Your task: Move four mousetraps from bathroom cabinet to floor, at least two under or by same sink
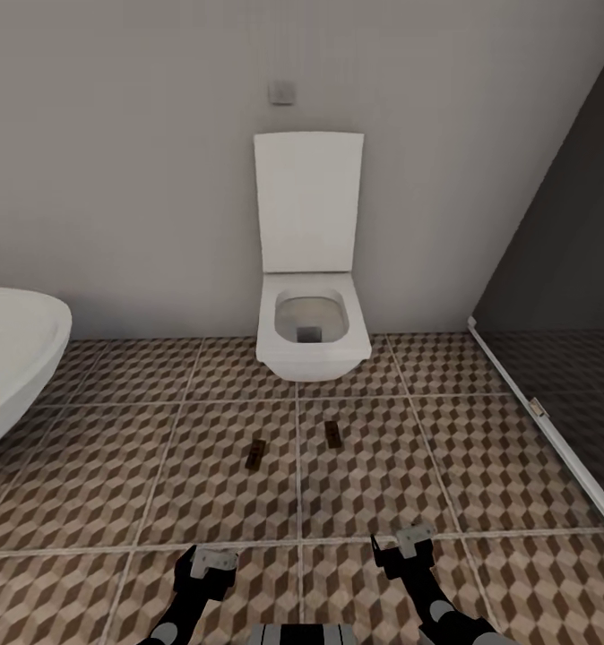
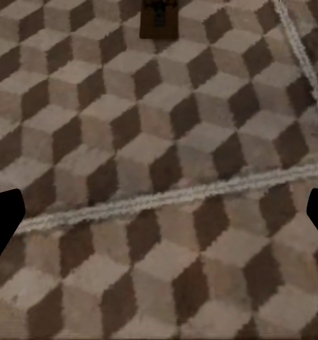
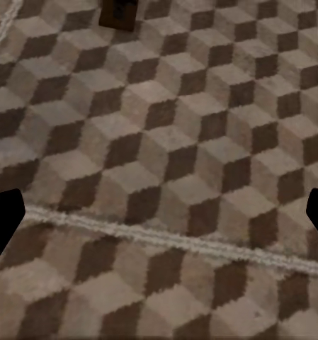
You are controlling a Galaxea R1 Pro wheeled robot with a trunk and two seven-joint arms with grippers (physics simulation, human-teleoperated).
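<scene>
Two mousetraps lie flat on the bathroom floor [image 1: 159,466] in front of the toilet, one [image 1: 256,454] left of a grout line and one [image 1: 332,434] right of it. Both are small dark boards, a short way apart. My left gripper [image 1: 211,564] hangs low over the tiles, nearer to me than the left mousetrap [image 2: 159,18], and is open and empty [image 2: 159,219]. My right gripper [image 1: 405,542] is likewise open and empty [image 3: 159,219], with a mousetrap [image 3: 121,13] ahead of it. The cabinet and the sink are out of view.
A white toilet [image 1: 311,336] with its lid up stands against the back wall. The rounded white bathtub [image 1: 11,358] juts in at the left. A dark glass partition [image 1: 562,296] with a pale floor rail closes off the right side.
</scene>
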